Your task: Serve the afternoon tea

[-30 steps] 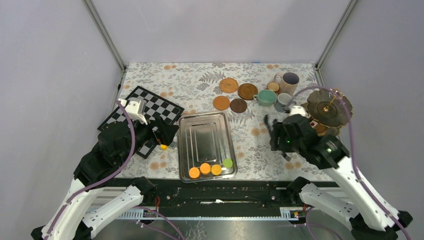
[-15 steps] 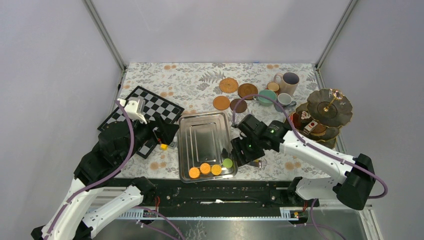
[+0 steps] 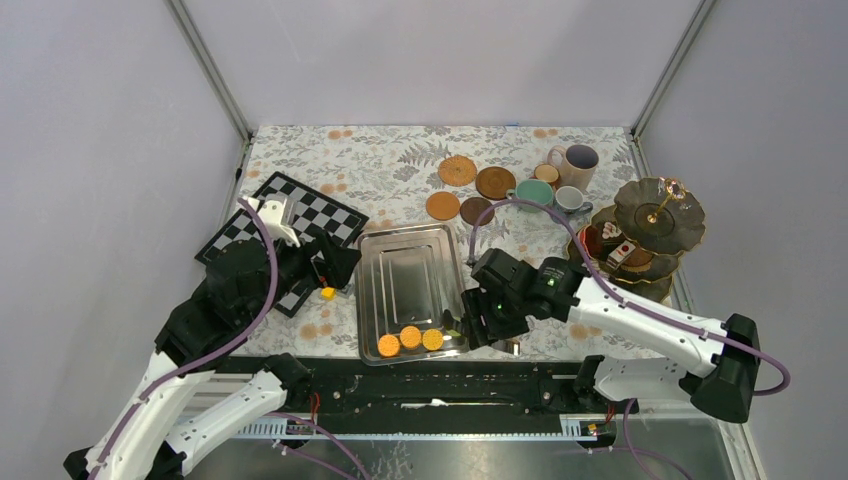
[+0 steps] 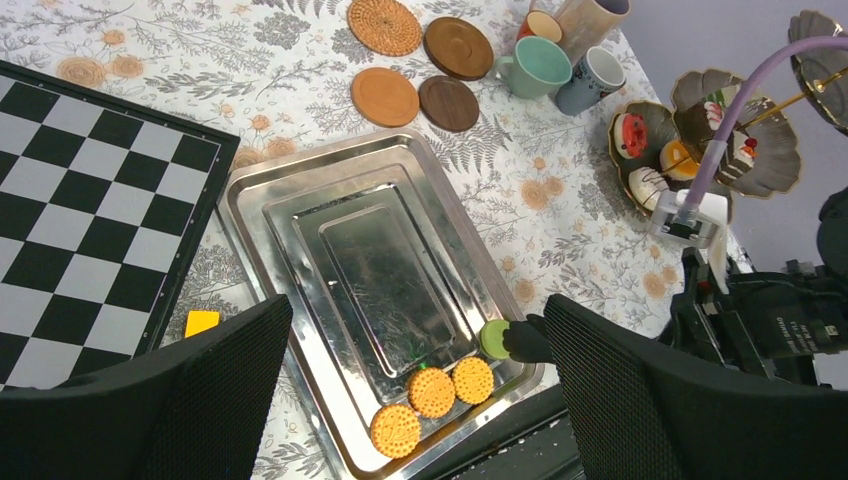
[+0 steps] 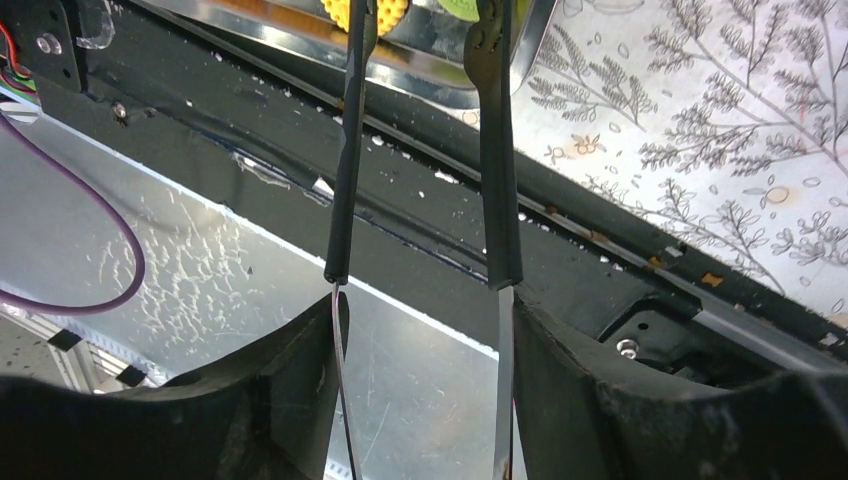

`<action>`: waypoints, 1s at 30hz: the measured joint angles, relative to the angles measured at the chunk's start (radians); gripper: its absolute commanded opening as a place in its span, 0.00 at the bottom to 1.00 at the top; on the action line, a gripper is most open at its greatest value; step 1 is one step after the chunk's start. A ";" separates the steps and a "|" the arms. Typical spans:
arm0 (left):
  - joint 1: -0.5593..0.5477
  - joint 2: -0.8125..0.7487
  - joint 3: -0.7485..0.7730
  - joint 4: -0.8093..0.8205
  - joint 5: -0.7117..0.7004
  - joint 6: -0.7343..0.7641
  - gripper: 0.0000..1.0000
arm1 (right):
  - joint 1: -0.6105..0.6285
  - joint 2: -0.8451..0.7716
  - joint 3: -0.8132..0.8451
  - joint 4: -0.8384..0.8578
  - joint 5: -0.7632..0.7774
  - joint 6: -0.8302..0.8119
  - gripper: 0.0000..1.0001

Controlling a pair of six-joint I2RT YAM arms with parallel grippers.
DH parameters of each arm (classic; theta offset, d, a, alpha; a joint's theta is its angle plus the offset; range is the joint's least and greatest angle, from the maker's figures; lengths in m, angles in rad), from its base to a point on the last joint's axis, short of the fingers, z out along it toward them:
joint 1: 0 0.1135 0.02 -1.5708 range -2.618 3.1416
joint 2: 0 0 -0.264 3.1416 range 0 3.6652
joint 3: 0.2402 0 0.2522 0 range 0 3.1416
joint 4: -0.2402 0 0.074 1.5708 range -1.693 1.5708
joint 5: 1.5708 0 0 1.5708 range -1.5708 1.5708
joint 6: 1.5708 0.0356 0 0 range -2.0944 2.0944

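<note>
At near corner of tray [image 3: 410,232]: right gripper [image 5: 425,25], fingers apart, tip at green pastry [image 4: 491,338].
Left gripper [image 4: 415,320]: fingers wide apart, by chessboard [image 4: 80,200].

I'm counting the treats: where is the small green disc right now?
In the left wrist view, the green disc lies in the steel tray's near right corner, just right of the row of three orange biscuits.
</note>
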 measured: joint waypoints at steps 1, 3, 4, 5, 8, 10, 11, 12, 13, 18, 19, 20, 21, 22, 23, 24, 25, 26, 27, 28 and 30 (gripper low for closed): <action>0.000 0.000 -0.003 0.002 0.000 0.000 0.99 | 0.007 -0.005 -0.002 -0.004 0.000 0.013 0.63; 0.000 0.001 -0.011 0.002 0.000 0.000 0.99 | 0.020 -0.008 -0.006 -0.016 0.002 0.036 0.63; 0.000 0.002 -0.011 0.002 0.000 0.000 0.99 | 0.026 -0.008 -0.010 -0.021 0.007 0.048 0.63; 0.000 0.003 -0.011 0.004 0.000 0.000 0.99 | 0.029 -0.008 -0.014 -0.025 0.010 0.058 0.63; 0.000 0.006 -0.011 0.007 0.000 0.000 0.99 | 0.037 -0.003 -0.028 -0.038 0.020 0.085 0.63; 0.000 0.006 -0.011 0.007 0.000 0.000 0.99 | 0.039 0.005 -0.033 -0.046 0.025 0.100 0.63; 0.000 0.006 -0.011 0.007 0.000 0.000 0.99 | 0.040 0.010 -0.034 -0.046 0.027 0.108 0.63; 0.000 0.006 -0.011 0.007 0.000 0.000 0.99 | 0.040 0.015 -0.035 -0.045 0.031 0.114 0.63; 0.000 0.006 -0.011 0.007 0.000 0.000 0.99 | 0.041 0.021 -0.035 -0.045 0.036 0.118 0.63; 0.000 0.007 -0.011 0.007 0.000 0.000 0.99 | 0.043 0.090 -0.026 -0.032 0.053 0.127 0.63; 0.000 0.007 -0.011 0.007 0.000 0.000 0.99 | 0.045 0.110 -0.021 -0.027 0.053 0.127 0.63; 0.000 0.007 -0.011 0.007 0.000 0.000 0.99 | 0.048 0.126 -0.016 -0.022 0.053 0.127 0.63; 0.000 0.007 -0.011 0.007 0.000 0.000 0.99 | 0.051 0.141 -0.008 -0.019 0.053 0.126 0.63; 0.000 0.007 -0.011 0.007 0.000 0.000 0.99 | 0.055 0.152 0.000 -0.019 0.055 0.125 0.63; 0.000 0.007 -0.011 0.007 0.000 0.000 0.99 | 0.060 0.161 0.010 -0.020 0.063 0.124 0.62; 0.000 0.007 -0.011 0.007 0.000 0.000 0.99 | 0.066 0.166 0.019 -0.021 0.072 0.122 0.62; 0.000 0.006 -0.011 0.007 0.000 0.000 0.99 | 0.072 0.167 0.026 -0.023 0.080 0.119 0.62; 0.000 0.006 -0.011 0.007 0.000 0.000 0.99 | 0.077 0.166 0.034 -0.026 0.091 0.116 0.63; 0.000 0.006 -0.011 0.007 0.000 0.000 0.99 | 0.081 0.165 0.042 -0.029 0.100 0.115 0.63; 0.000 0.006 -0.011 0.007 0.000 0.000 0.99 | 0.083 0.161 0.046 -0.028 0.103 0.115 0.62; 0.000 0.006 -0.011 0.007 0.000 0.000 0.99 | 0.084 0.136 0.046 -0.030 0.102 0.116 0.62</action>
